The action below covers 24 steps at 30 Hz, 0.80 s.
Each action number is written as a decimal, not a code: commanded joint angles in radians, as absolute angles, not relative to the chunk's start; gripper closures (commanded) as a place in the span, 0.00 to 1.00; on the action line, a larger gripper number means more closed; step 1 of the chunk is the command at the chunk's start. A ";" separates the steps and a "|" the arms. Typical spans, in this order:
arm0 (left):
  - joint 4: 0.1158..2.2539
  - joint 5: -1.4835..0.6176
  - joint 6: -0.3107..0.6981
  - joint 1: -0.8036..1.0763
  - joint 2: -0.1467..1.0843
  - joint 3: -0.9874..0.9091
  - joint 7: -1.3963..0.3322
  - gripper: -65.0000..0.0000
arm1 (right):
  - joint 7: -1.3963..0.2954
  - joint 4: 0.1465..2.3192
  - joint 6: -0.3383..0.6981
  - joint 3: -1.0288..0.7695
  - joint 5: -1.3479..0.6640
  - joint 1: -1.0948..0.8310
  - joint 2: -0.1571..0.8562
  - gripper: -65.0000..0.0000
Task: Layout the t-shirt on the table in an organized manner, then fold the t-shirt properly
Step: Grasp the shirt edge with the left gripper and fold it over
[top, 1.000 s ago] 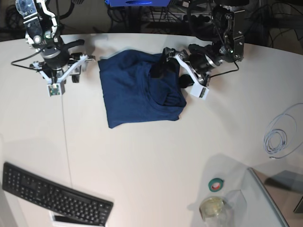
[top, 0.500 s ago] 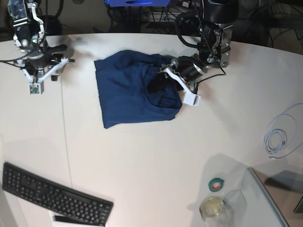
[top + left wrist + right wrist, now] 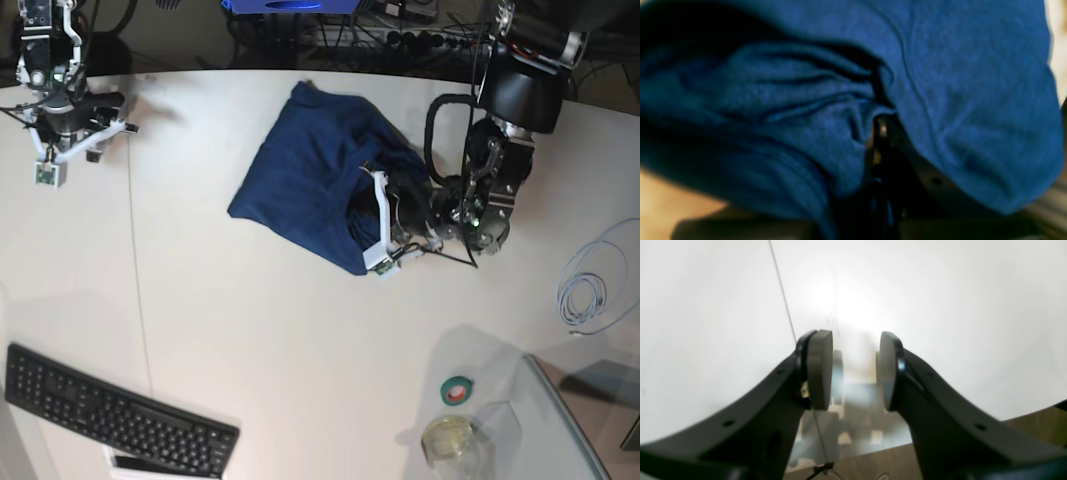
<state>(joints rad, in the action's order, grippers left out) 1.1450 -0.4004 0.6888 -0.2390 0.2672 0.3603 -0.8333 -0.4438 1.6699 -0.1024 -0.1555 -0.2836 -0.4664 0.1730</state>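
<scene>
Left tool (image 3: pixel 375 215) pinching bunched cloth at one edge of the t-shirt (image 3: pixel 315 180), dark folds filling the left wrist view. T-shirt (image 3: pixel 940 83) crumpled and skewed on the bench (image 3: pixel 300 350), toward its far middle. Right tool (image 3: pixel 853 370) spread, holding nothing, over bare bench (image 3: pixel 940 306) at the far corner, well apart from the shirt.
</scene>
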 commanded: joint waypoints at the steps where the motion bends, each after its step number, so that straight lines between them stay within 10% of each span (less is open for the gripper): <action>1: 1.158 -0.418 0.698 -0.300 0.283 0.415 -0.822 1.00 | -0.423 1.701 -0.070 -0.171 -0.288 -0.464 0.166 0.67; 12: 1.089 -0.418 0.698 -0.567 0.226 0.970 -0.720 1.00 | -0.426 1.745 -0.018 -0.292 -0.288 -0.483 0.021 0.67; 24: 1.053 -0.076 0.698 -0.547 0.074 1.061 -0.596 1.00 | -0.426 1.742 -0.018 -0.291 -0.288 -0.512 -0.056 0.67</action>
<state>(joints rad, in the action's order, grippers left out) 1.0431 -0.0784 0.6930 -0.5205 0.0765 1.0676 -0.6090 -0.4442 1.7267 -0.0204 -0.2913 -0.2871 -0.5034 -0.0586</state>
